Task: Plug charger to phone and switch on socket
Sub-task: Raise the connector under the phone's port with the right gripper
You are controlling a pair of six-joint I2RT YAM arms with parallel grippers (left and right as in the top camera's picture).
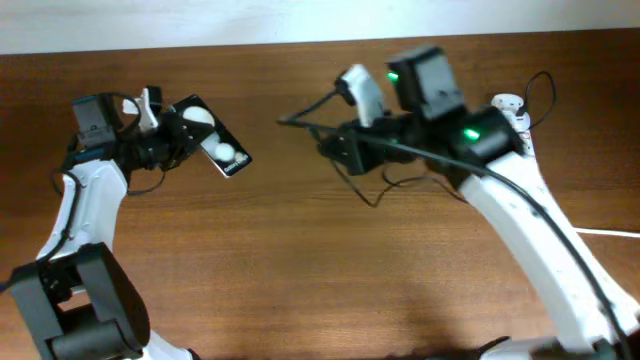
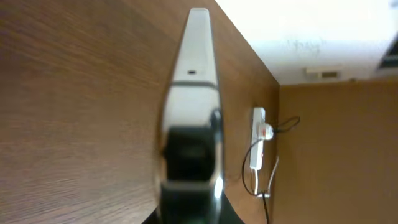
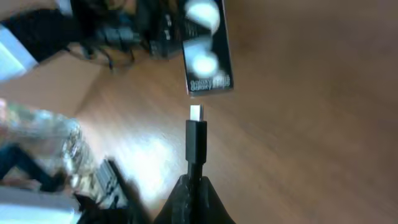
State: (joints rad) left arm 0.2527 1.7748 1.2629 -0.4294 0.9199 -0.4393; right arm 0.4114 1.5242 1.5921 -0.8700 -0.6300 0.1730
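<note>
Overhead and two wrist views. The left gripper (image 1: 183, 136), in the upper left of the overhead frame, is closed on one end of the phone (image 1: 215, 140). The phone is a black slab bearing two white discs (image 1: 225, 152). In the left wrist view the phone (image 2: 196, 68) appears edge-on as a narrow grey strip up the centre of the frame; the fingers themselves can just be made out at the bottom.

The right gripper (image 1: 342, 146), centre right of the overhead frame, is clamped on the charger (image 1: 298, 125). In the right wrist view its dark fingers (image 3: 208, 202) meet around the black plug body at the bottom centre. The plug tip (image 3: 196, 113) is silver and points up the frame at the near end of the phone (image 3: 205, 50), just short of it and not touching.

A band of white lettering (image 3: 210, 84) runs across that end of the phone but is too blurred to read.

The socket (image 2: 257, 143) lies at the far table edge, right of centre in the left wrist view. In the overhead view it is partly hidden behind the right arm (image 1: 508, 103). Two green lights (image 1: 468, 133) glow on that arm.

The table (image 1: 300, 260) is brown wood grain with a glossy reflection. A tan wall (image 2: 336, 155) stands beyond it.
</note>
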